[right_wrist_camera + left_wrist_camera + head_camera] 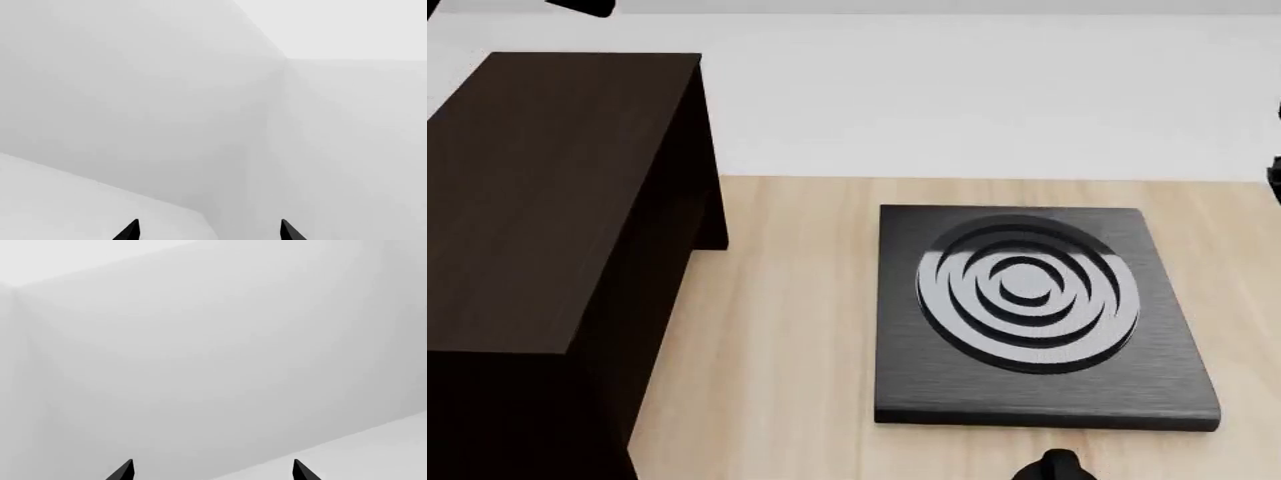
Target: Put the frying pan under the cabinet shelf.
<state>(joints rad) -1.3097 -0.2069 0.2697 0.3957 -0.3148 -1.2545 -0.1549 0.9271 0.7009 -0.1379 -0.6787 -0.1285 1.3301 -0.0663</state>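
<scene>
Left gripper (212,471): two black fingertips set well apart, nothing between them; spread and empty. Its camera faces only blank pale walls and a white ledge, which suggests the arm is parked away from the worktop.

Right gripper (209,231): same condition, tips wide apart, holding nothing, facing a bare wall corner. Judged idle for the same reason.

Head view, working outward from its centre:
- Hob (1034,315): square, black, concentric rings, lying flat on the table at about 4 o'clock from centre. Nothing rests on it.
- Table (787,340): light wood, bare between hob and cabinet.
- Cabinet (541,190): dark brown, boxy, flat top, at 9 o'clock, standing on the table well apart from the hob. Its open side faces the hob; the space under its top is in shadow and cannot be read from here.
- Small dark rounded object (1052,467): at 5 o'clock, cut by the frame edge; identity cannot be told.

Pan: not seen in any view; whereabouts unknown.

Task standing, as judged: no grasp begun; the pan must first be found.
</scene>
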